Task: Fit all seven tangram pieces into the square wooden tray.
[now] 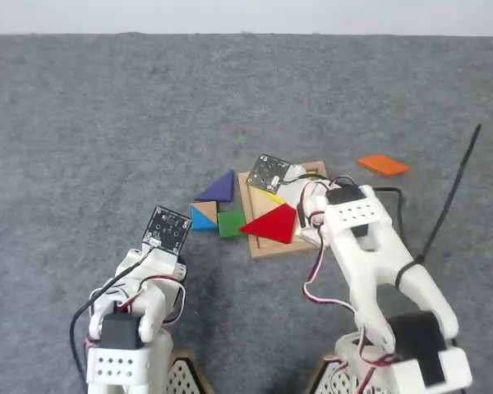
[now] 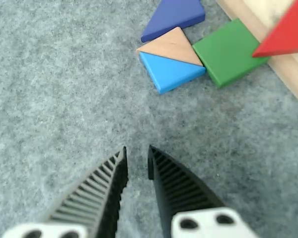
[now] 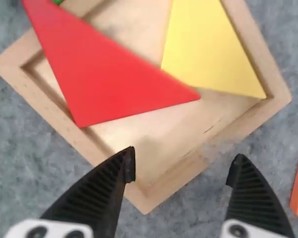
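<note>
Grey fuzzy counter [image 1: 107, 107]. Square wooden tray [image 1: 267, 249] at centre, right hand [image 3: 184, 158] wide open and empty above it. Left hand [image 2: 137, 148] barely open, empty, at tray's 8 o'clock. Red triangle [image 1: 273, 223] overhangs the 9 o'clock rim. Yellow triangle [image 3: 208, 54] lies inside. Orange parallelogram [image 1: 384, 165] at 2 o'clock.

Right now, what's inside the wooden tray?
The yellow triangle lies inside the tray. The red triangle sits partly in, overlapping one rim. Under the red piece is hidden.
</note>
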{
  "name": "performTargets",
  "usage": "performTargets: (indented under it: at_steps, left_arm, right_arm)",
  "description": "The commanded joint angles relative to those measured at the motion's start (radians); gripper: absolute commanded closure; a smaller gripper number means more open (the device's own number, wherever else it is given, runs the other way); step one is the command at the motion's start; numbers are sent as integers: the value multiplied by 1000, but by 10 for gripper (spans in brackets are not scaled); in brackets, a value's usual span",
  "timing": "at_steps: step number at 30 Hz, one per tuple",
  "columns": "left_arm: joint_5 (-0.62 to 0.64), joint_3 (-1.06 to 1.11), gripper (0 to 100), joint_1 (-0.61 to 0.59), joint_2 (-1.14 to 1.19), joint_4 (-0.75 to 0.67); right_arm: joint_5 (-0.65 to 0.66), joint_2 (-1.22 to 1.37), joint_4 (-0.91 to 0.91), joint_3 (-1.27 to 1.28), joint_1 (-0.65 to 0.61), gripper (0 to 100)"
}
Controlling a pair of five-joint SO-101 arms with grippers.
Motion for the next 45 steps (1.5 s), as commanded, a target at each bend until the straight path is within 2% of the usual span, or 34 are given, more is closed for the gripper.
performTargets:
  at_steps: [1,19,26,38,45]
  left_arm:
    - [5,-10,935,5,-23,6]
    - [5,-10,935,5,-23,6]
    - [5,-10,935,5,-23,6]
    - [5,-10,935,5,-23,6]
    - [5,-10,935,5,-23,6]
  right_arm:
    - [-20,56,-25,-34,-13,714]
    - [-34,338,-13,-373,-41,714]
    - [-37,443,65,-549,-44,714]
    - [-120,489,73,-680,-113,714]
    - [-180,453,251,-704,-110,717]
